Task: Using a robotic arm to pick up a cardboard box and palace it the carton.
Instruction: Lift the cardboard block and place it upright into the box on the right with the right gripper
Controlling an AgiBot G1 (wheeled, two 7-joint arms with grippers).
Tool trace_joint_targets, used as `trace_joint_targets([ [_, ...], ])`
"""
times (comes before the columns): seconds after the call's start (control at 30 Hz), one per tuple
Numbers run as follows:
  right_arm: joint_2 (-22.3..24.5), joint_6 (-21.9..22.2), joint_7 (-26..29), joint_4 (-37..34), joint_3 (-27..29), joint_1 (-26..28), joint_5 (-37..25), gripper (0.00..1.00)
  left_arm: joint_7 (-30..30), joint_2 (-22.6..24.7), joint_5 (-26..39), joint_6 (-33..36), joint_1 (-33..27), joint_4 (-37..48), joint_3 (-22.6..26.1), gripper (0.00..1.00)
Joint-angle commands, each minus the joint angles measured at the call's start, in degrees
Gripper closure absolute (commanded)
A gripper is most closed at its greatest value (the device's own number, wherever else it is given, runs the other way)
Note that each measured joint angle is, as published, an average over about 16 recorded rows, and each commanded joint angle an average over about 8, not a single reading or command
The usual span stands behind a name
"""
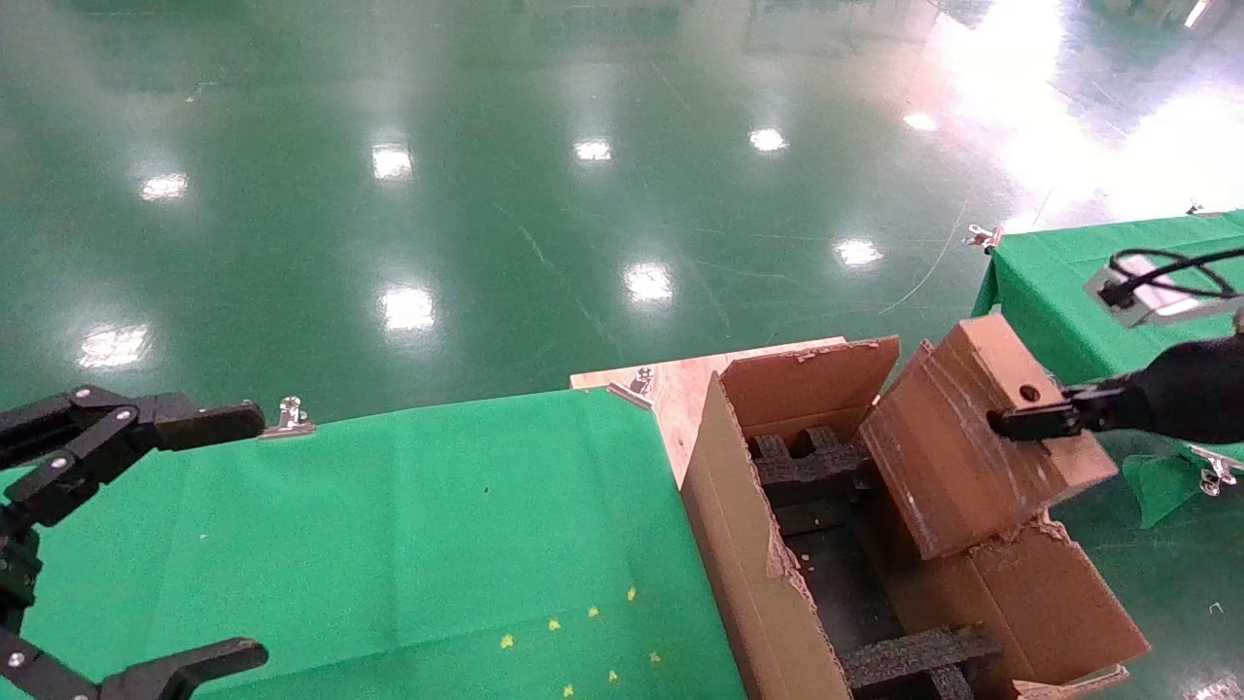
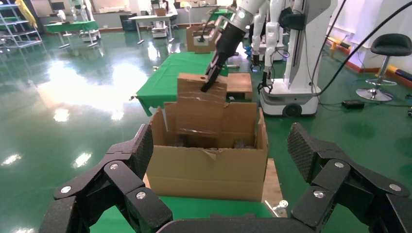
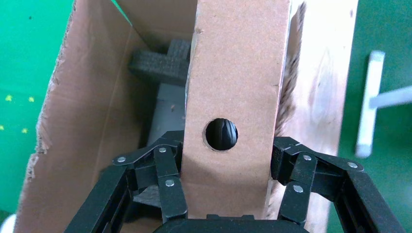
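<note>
My right gripper (image 1: 1011,413) is shut on the cardboard box (image 1: 962,437), a small brown taped block with a round hole. It grips the box's upper end from both sides (image 3: 227,150). The box (image 3: 233,73) hangs tilted, its lower part inside the mouth of the carton (image 1: 739,544). The carton is large and open, with ragged flaps and black foam inserts (image 1: 807,457) inside. The left wrist view shows the white arm (image 2: 233,34) holding the box (image 2: 200,104) over the carton (image 2: 209,167). My left gripper (image 1: 248,538) is open and empty over the green table, far left.
A green-cloth table (image 1: 437,525) lies left of the carton, held by metal clips (image 1: 290,418). The carton stands on a wooden board (image 1: 671,389). A second green table (image 1: 1050,272) is behind my right arm. Glossy green floor surrounds them. A white robot base (image 2: 291,92) stands beyond the carton.
</note>
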Motion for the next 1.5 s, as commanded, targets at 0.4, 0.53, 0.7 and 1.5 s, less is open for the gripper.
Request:
trace_joint_targets([
  [0.4, 6.8, 9.4, 15.4, 17.6, -3.2, 0.0, -11.0, 1.0, 0.0, 0.0, 0.0, 0.0, 0.0, 0.0, 0.0, 0.0],
  [0.53, 7.8, 10.9, 18.7, 20.5, -3.9, 0.0, -14.1, 1.0, 0.0, 0.0, 0.0, 0.0, 0.0, 0.0, 0.0, 0.0],
  [0.7, 8.3, 12.8, 21.9, 22.8, -4.7, -0.7, -16.4, 1.0, 0.0, 0.0, 0.0, 0.0, 0.0, 0.0, 0.0, 0.0],
  [1.5, 0.5, 25.7, 27.4, 20.5, -9.5, -11.5, -17.8, 1.0, 0.1, 0.0, -0.1, 0.0, 0.0, 0.0, 0.1, 0.0],
])
